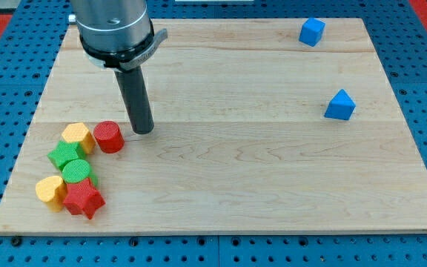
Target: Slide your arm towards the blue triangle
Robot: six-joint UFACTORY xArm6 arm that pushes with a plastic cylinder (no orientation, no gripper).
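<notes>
Near the surface's (221, 185) left edge, my tip (142, 131) rests on the wood just to the view's right of the red cylinder (110, 137), close to it though I cannot tell if they touch. No gripper exists on this rod, so nothing is clenched or released; it can only push. To the view's left of the red cylinder sits a tight cluster toward the bottom-left corner: a yellow block (77, 136), a green block (64, 155), a green cylinder (76, 172), a yellow heart-like block (50, 191) and a red star (84, 199). The blue triangle (339, 105) lies well apart, close to the right edge, with a blue cube (311, 31) near the top-right corner. I judge the tip's place on the cluster's open side favourable: bare wood separates it from the triangle, so a rightward slide should disturb nothing.
</notes>
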